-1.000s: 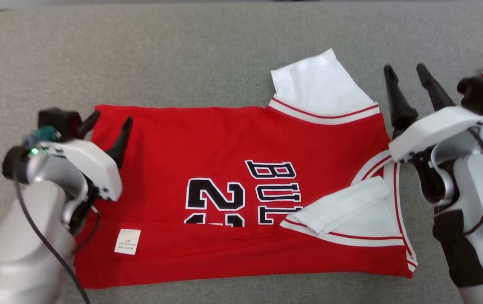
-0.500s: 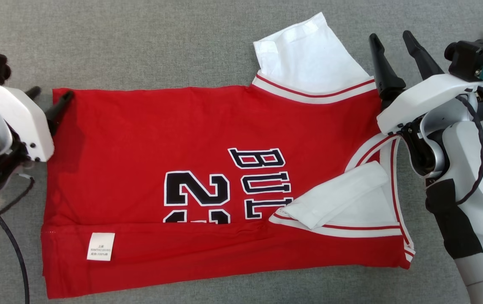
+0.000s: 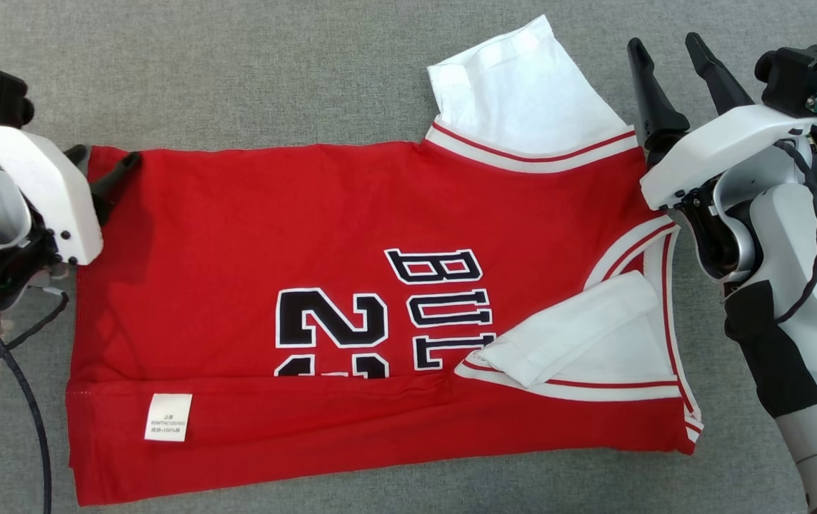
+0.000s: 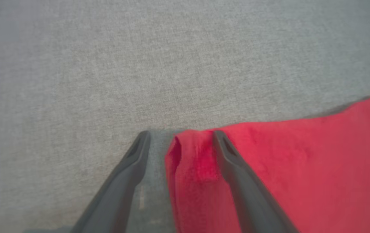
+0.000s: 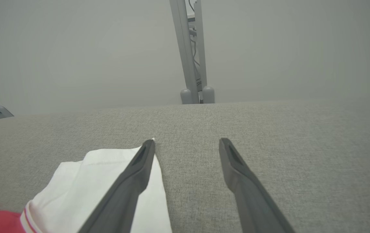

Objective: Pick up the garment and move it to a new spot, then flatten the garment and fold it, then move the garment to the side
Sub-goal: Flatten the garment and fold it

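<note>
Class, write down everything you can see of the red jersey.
The red jersey lies flat and sideways on a grey fabric surface, its near edge folded over, showing a white label. It has white sleeves, striped trim, black "BUL" and "2" print. The open jaws of the left gripper straddle its hem corner.

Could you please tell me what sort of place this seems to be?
Probably an indoor robot lab: a red jersey lies on a grey fabric-covered table, with a plain pale wall and a grey metal stand with cables beyond.
</note>
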Tool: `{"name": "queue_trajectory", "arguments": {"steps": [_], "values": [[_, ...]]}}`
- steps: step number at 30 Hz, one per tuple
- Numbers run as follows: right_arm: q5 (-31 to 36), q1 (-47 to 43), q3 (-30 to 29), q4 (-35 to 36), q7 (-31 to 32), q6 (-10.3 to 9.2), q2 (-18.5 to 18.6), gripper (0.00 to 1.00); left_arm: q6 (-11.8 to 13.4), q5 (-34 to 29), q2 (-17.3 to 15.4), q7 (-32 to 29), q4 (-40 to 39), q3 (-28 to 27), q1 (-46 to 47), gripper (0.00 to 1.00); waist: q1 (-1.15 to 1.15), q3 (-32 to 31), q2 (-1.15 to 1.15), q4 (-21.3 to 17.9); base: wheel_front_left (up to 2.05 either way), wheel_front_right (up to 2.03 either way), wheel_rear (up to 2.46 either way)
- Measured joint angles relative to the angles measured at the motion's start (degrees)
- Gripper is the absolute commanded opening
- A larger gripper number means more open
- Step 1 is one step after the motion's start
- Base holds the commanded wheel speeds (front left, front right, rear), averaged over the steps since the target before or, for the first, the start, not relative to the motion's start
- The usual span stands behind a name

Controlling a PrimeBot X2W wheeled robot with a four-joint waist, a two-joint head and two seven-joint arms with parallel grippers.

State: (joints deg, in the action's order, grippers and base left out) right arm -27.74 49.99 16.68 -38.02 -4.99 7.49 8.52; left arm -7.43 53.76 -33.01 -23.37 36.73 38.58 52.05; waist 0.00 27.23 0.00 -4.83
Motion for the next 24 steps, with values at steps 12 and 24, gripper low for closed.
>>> {"name": "queue_trajectory", "arguments": {"steps": [12,24], "values": [[-0.9,1.9,1.3,-3.6,-0.9,0.0,0.3,1.0,0.0,5.5,-2.7,0.9,-3.0,6.3,0.9,0.0,0.0,-0.1,0.0,0.3,0.0,0.0,0.0],[-5.0,8.5,6.1,-8.7,4.7,0.0,1.3,1.0,0.0,7.0,-1.8,4.1,-1.1,10.3,4.5,0.0,0.0,1.1,0.0,2.1,0.0,0.0,0.0]]}}
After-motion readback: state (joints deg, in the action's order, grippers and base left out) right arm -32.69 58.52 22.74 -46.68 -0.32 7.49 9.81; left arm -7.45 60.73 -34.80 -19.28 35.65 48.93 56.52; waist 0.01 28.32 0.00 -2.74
